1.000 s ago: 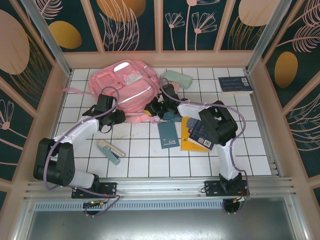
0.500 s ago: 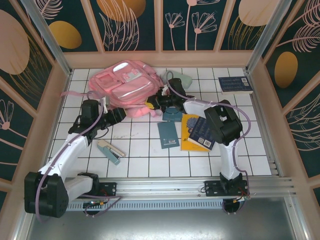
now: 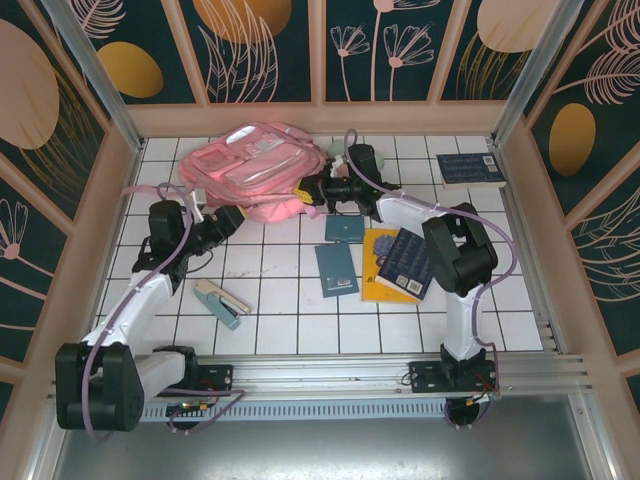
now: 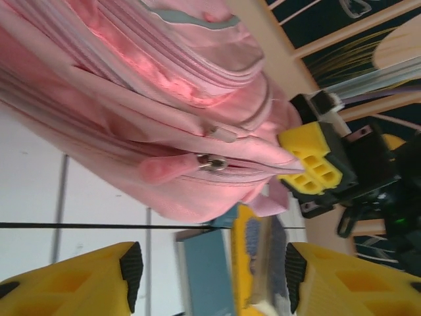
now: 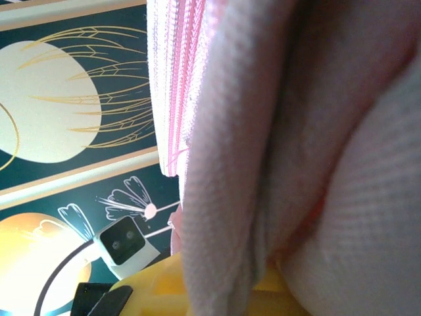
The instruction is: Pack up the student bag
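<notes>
The pink student bag [image 3: 250,165] lies at the back left of the tiled table, front pockets up. My right gripper [image 3: 303,190] is shut on the fabric at the bag's right edge. In the right wrist view pink cloth [image 5: 276,158] bunches over a yellow finger [image 5: 148,293]. The left wrist view shows the bag [image 4: 131,99], its zipper pull [image 4: 210,160], and the right gripper [image 4: 309,164] pinching the fabric. My left gripper [image 3: 225,222] hovers just left of and in front of the bag, open, with nothing between its fingers [image 4: 99,283].
A mint-green pencil case [image 3: 343,153] peeks out behind the right arm. Teal notebooks [image 3: 337,268], a yellow book [image 3: 380,280] under a dark blue one [image 3: 405,262], a stapler [image 3: 220,302] and a blue book [image 3: 470,168] lie on the table.
My left arm has risen, still by the bag's front left. The right gripper has moved up, pulling the bag's edge with it.
</notes>
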`<move>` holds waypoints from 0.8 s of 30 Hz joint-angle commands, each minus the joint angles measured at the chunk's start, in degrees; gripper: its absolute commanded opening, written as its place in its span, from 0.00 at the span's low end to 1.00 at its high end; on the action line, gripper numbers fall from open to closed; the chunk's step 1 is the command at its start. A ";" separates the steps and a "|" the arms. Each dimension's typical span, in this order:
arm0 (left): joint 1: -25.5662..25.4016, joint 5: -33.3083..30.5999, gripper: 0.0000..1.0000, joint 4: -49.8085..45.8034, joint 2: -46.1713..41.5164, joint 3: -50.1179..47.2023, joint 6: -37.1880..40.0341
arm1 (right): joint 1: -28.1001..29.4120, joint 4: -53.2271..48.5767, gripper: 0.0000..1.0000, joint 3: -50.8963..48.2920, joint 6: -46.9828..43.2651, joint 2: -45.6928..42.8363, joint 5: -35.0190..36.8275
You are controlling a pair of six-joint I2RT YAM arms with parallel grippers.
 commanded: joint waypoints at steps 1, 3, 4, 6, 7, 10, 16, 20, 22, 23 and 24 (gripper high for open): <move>0.26 5.82 0.59 13.37 1.92 -1.89 -7.43 | 0.89 7.62 0.00 2.40 0.60 -4.96 -3.83; 0.26 5.73 0.58 13.65 2.43 -1.99 -7.51 | 0.90 7.65 0.00 2.62 0.83 -4.86 -3.84; 0.22 5.25 0.58 12.68 2.55 -1.93 -6.89 | 0.88 7.58 0.00 2.82 0.87 -4.84 -3.83; 0.26 4.18 0.59 10.36 2.64 -1.49 -5.11 | 0.90 7.39 0.00 3.24 0.87 -4.96 -3.74; 0.26 3.64 0.59 9.43 2.62 -1.48 -4.46 | 0.90 7.25 0.00 3.52 0.87 -4.99 -3.70; 0.26 3.09 0.59 9.68 3.54 -1.57 -4.21 | 0.90 7.12 0.00 3.79 0.87 -5.14 -3.57; 0.26 1.33 0.59 10.10 5.93 -1.21 -4.13 | 0.89 6.92 0.00 3.66 0.89 -5.58 -3.39; 0.37 0.87 0.59 11.26 7.06 -0.41 -4.20 | 2.08 6.94 0.00 3.37 0.70 -6.08 -3.48; 0.35 0.99 0.58 12.16 7.50 0.00 -4.41 | 2.26 7.02 0.00 3.19 0.61 -6.21 -3.48; 0.35 1.06 0.58 12.60 7.77 0.25 -4.55 | 2.30 7.09 0.00 3.11 0.69 -6.28 -3.48; 0.30 1.00 0.58 12.87 7.98 0.43 -4.57 | 2.38 7.14 0.00 3.02 0.70 -6.28 -3.48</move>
